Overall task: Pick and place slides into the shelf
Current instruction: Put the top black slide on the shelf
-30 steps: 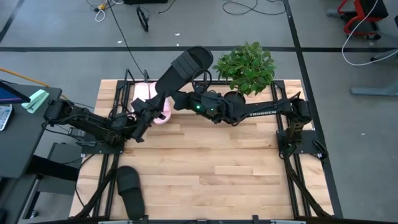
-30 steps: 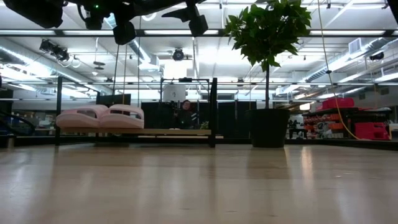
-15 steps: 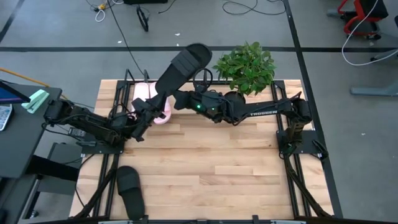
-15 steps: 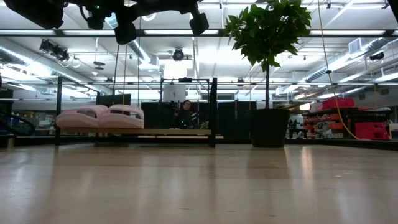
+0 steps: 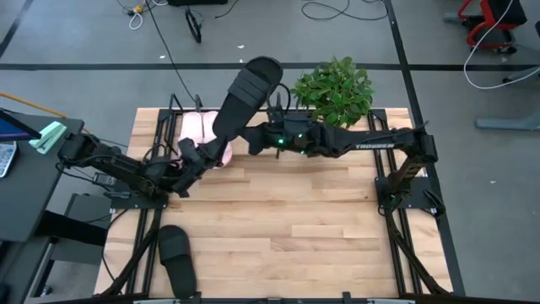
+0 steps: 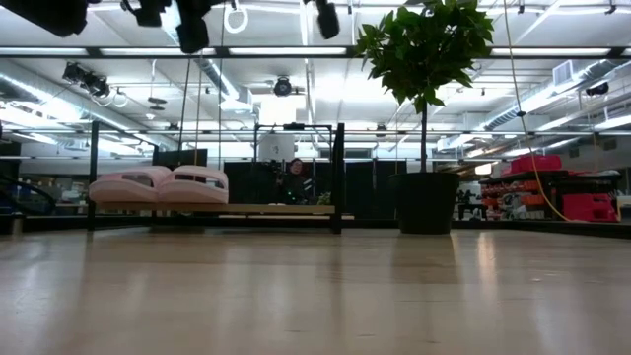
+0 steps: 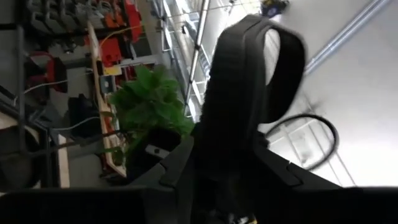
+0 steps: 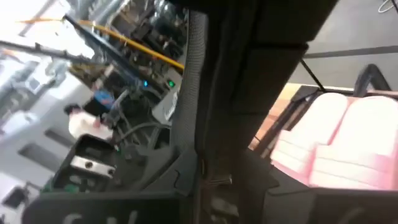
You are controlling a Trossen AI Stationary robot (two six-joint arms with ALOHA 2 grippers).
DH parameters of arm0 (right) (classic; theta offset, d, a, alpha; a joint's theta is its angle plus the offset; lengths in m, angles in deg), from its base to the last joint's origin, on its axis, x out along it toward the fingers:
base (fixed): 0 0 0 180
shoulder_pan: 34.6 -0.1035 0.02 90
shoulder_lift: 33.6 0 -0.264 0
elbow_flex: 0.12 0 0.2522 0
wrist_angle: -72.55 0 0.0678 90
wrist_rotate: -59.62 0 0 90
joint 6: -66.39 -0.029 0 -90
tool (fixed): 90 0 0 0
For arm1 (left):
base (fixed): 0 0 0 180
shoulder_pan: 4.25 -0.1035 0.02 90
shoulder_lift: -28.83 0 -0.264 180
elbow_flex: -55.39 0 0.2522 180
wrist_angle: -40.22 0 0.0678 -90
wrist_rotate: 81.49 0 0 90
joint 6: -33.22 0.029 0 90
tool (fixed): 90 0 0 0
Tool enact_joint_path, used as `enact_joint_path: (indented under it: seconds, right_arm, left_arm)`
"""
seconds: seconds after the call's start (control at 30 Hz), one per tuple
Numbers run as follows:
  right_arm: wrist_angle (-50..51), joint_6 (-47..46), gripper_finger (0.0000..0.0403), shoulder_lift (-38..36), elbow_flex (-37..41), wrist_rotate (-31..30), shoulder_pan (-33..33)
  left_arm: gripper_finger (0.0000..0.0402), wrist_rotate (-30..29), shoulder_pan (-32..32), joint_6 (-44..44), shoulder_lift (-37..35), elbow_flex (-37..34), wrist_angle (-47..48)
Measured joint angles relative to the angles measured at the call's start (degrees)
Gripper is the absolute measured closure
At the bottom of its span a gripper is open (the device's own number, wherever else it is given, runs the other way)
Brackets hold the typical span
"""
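Right gripper closed on black slide.

Looked straight down on the whole bench from overhead. Sat at bench-top level, facing the far shelf and potted plant, both shared with overhead. Rode each wrist, pressed close against a raised black slide.

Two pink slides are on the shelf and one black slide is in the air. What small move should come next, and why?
Probably carry the raised black slide down toward the bare part of the shelf beside the pink slides. The right gripper seems to hold it high above the table, the left gripper close by. A second black slide waits at the table's near edge.
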Motion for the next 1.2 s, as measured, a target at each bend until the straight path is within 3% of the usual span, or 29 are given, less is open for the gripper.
enact_joint_path:
  seconds: [0.23,0.3,0.5,0.8,1.2]
  right_arm:
    - [12.3,1.1,0.0337,-3.6,0.3,-0.9,1.8]
    - [17.3,0.0,0.0337,-4.0,0.3,1.6,2.4]
    - [18.1,-3.1,0.0337,-3.1,0.3,14.6,3.7]
    - [17.6,-7.0,0.0338,0.8,0.3,18.3,3.3]
    - [18.2,-12.7,0.0339,9.5,0.3,24.5,2.9]
  left_arm:
    - [0.0260,0.8,4.5,9.6,-4.3,0.2,-2.0]
    - [0.0260,0.7,5.9,13.7,-5.5,0.1,-1.3]
    - [0.0271,0.9,10.0,27.6,-11.7,0.1,-1.0]
    - [0.0287,1.0,14.1,43.2,-19.6,0.1,-1.1]
    - [0.0289,0.8,16.8,48.5,-22.4,0.1,0.0]
